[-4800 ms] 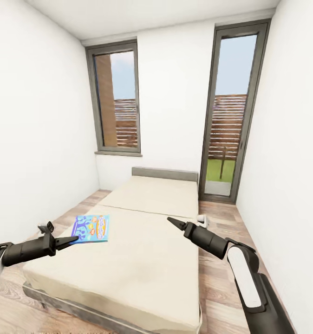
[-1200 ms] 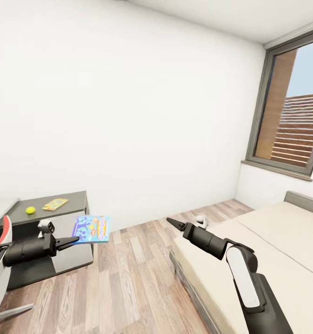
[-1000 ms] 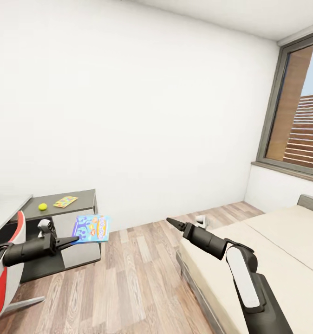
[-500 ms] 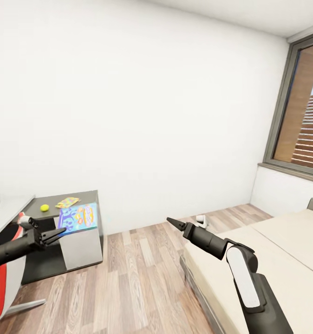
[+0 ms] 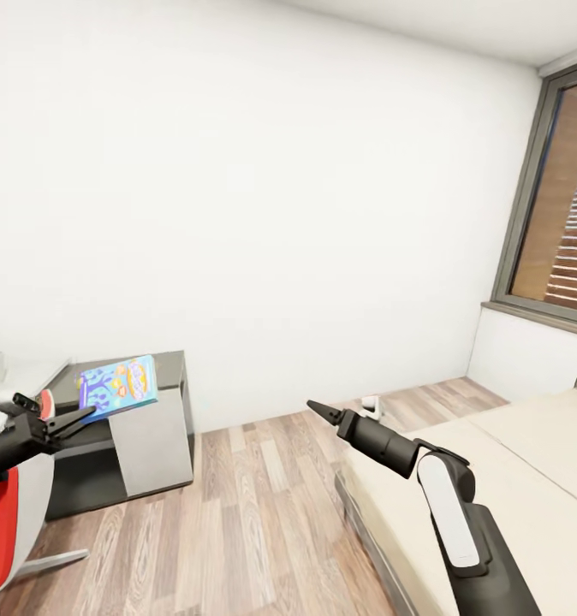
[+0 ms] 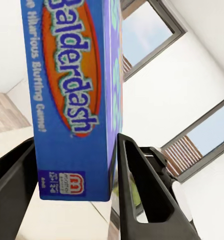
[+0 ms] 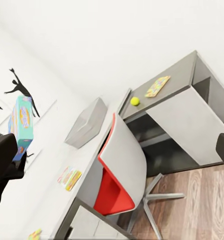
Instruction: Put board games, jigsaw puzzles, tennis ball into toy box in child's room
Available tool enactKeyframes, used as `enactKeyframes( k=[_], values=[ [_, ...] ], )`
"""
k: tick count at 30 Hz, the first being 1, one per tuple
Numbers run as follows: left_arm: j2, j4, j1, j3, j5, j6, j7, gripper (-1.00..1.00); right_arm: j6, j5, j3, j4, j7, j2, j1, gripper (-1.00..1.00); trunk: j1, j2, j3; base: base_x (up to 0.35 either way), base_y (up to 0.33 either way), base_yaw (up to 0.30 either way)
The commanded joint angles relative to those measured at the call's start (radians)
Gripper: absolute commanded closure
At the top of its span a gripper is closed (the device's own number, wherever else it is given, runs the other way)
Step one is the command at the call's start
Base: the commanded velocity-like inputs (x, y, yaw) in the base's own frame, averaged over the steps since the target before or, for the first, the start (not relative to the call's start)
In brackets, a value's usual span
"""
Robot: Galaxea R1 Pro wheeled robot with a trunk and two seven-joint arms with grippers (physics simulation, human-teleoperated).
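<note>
My left gripper (image 5: 73, 416) is shut on a blue Balderdash board game (image 5: 117, 384), held tilted in front of the dark grey table (image 5: 170, 364). The left wrist view has the board game (image 6: 74, 95) pinched between both fingers (image 6: 141, 192). Out over the wooden floor, my right gripper (image 5: 316, 409) holds nothing. In the right wrist view its fingers sit wide apart at the frame edges. That same view takes in the tennis ball (image 7: 135, 101), a colourful flat puzzle (image 7: 157, 86), the grey toy box (image 7: 87, 123) and the held board game (image 7: 21, 122).
A red and grey swivel chair (image 5: 2, 522) stands at the table's front, beside my left arm. The bed (image 5: 502, 479) lies under my right arm, with a window (image 5: 562, 197) behind it. More colourful flat items (image 7: 69, 176) lie further along the tabletop.
The camera has turned further left, away from the bed and window. My left arm has swung left with the board game, which now hangs before the table. The right arm keeps its pose.
</note>
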Motion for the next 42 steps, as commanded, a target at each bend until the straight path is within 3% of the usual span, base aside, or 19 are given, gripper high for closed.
enactKeyframes(
  k=[1,5,18,32,39,42],
  values=[
    [0.000,0.000,-0.001,0.000,-0.001,0.010,-0.004,1.00,0.007,0.002,-0.003,-0.001,0.005,0.001,-0.001,-1.00,0.000,-0.002,-0.002,0.000,0.000,0.238],
    [-0.001,0.000,-0.001,-0.003,0.001,0.013,-0.004,1.00,0.007,0.001,-0.002,0.002,0.004,0.002,-0.001,-1.00,0.000,-0.002,-0.002,0.000,0.000,0.272],
    [0.001,0.000,-0.003,-0.003,0.001,0.020,-0.004,1.00,0.008,0.001,-0.003,0.010,0.005,-0.001,-0.001,-1.00,-0.049,0.089,0.038,0.000,0.000,0.286],
    [0.001,-0.001,-0.003,-0.006,0.000,0.019,-0.004,1.00,0.007,0.001,-0.003,-0.001,0.006,-0.007,-0.001,-1.00,-0.103,0.187,0.082,0.000,0.000,0.037],
    [0.003,-0.002,-0.003,-0.006,0.000,0.020,-0.004,1.00,0.008,0.004,0.001,-0.002,0.002,0.001,-0.001,-1.00,-0.130,0.236,0.107,0.000,0.000,0.219],
    [0.003,-0.002,-0.003,-0.006,0.000,0.020,-0.004,1.00,0.008,0.004,0.001,0.000,0.002,0.002,-0.001,-1.00,-0.130,0.236,0.107,0.000,0.000,0.280]
  ],
)
